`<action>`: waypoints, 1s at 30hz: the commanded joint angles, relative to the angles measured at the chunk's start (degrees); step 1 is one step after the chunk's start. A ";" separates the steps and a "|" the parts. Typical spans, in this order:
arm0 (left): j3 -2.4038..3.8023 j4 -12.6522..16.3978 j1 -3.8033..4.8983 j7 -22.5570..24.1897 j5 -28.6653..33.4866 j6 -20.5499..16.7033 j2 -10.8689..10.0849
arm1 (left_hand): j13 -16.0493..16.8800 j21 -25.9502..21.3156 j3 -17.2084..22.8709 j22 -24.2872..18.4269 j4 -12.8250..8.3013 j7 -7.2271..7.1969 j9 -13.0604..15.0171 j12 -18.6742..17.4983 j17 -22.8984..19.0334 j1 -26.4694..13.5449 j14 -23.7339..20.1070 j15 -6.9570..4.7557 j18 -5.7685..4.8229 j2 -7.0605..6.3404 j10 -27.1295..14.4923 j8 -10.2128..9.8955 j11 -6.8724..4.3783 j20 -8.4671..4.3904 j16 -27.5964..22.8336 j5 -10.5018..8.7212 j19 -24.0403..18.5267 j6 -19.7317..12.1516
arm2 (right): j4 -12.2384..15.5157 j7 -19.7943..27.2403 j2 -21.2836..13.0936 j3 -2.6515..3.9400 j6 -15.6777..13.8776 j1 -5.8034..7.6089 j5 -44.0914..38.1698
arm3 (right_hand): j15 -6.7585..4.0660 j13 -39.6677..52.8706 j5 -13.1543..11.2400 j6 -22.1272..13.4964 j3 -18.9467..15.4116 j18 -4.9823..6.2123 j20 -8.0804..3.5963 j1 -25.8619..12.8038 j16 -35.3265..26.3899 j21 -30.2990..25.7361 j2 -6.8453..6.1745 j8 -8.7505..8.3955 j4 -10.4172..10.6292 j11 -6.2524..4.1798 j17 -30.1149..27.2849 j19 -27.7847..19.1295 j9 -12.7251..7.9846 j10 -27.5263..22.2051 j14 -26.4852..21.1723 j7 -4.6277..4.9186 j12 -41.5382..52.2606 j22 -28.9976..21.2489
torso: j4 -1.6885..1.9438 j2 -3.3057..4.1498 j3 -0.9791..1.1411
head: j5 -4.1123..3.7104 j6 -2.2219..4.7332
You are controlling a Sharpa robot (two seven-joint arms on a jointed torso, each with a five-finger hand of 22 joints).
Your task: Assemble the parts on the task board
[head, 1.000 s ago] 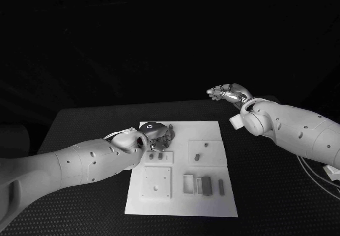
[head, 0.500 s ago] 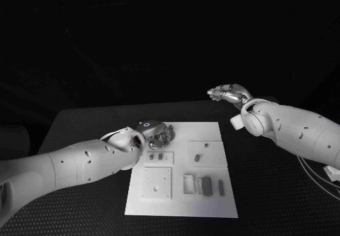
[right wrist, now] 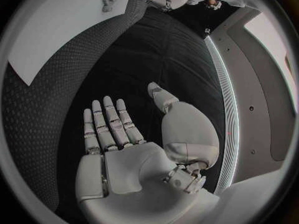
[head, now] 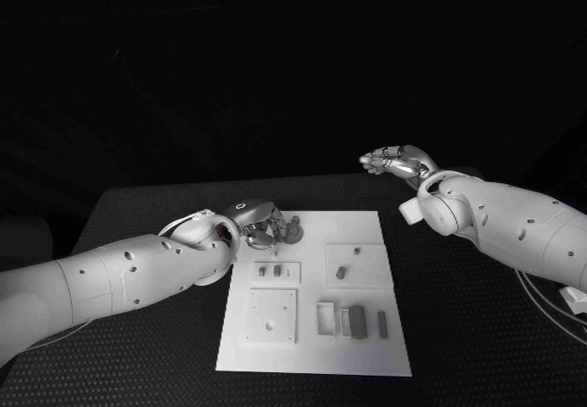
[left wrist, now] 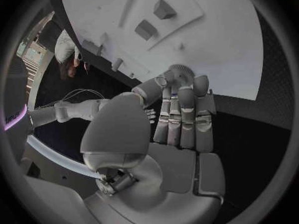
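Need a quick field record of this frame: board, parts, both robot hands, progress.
surface: black table
task board: white plate mid-table, with raised square blocks
parts: small grey pieces on the board's near half, several beside a small frame
left robot hand: over the board's far-left corner; left wrist view shows the fingers extended side by side, a gear held at the fingertips
right robot hand: raised beyond the board's far-right corner; right wrist view shows an open palm, nothing held
progress: parts lie loose on the board; the left hand holds one

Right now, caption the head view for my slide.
Left hand hovers over the board's far-left corner; right hand waits open beyond it.
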 commanded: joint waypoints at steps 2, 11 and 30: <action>-0.02 0.20 0.05 -0.75 -0.71 3.72 -0.78 | 0.12 0.27 0.28 1.45 0.12 0.06 0.07 -0.09 -0.06 -0.36 0.08 -0.15 1.84 0.10 0.40 0.19 0.00 -0.29 0.13 0.24 -0.25 0.31 | 0.10 0.62 -0.13 0.02 0.55 -0.01 -0.35 | 0.03 0.02 -0.02 -0.14 -0.34 -0.39 0.06 0.09 -0.14 -0.40 0.44 0.23 0.01 -0.12 0.06 0.23 -0.07 0.38 -0.03 2.71 -0.39 0.06 | 0.04 0.03 -0.03 | 0.01 -0.05; -0.15 0.29 0.03 -1.20 -1.84 4.87 -1.36 | 0.14 0.32 0.28 1.45 0.13 0.05 0.07 -0.11 -0.10 -0.41 0.05 -0.16 1.83 0.12 0.45 0.20 -0.01 -0.30 0.12 0.16 -0.30 0.34 | 0.13 0.61 -0.21 0.02 0.57 -0.01 -0.35 | 0.03 0.02 -0.02 -0.13 -0.34 -0.39 0.06 0.09 -0.15 -0.45 0.44 0.25 0.00 -0.13 0.07 0.22 -0.08 0.40 -0.03 2.70 -0.40 -0.01 | -0.04 0.04 -0.07 | 0.12 -0.20; -1.59 -0.07 -0.01 -1.31 -4.06 6.59 -0.73 | 0.19 0.40 0.31 1.45 0.11 0.02 0.07 -0.15 -0.17 -0.45 -0.04 -0.18 1.81 0.08 0.51 0.20 -0.03 -0.32 0.10 0.05 -0.42 0.38 | 0.11 0.63 -0.17 0.02 0.55 -0.01 -0.35 | 0.04 0.02 -0.02 -0.13 -0.36 -0.38 0.07 0.08 -0.17 -0.54 0.45 0.31 -0.01 -0.13 0.09 0.25 -0.13 0.42 -0.03 2.69 -0.43 0.02 | -0.08 0.04 -0.04 | 0.15 -0.47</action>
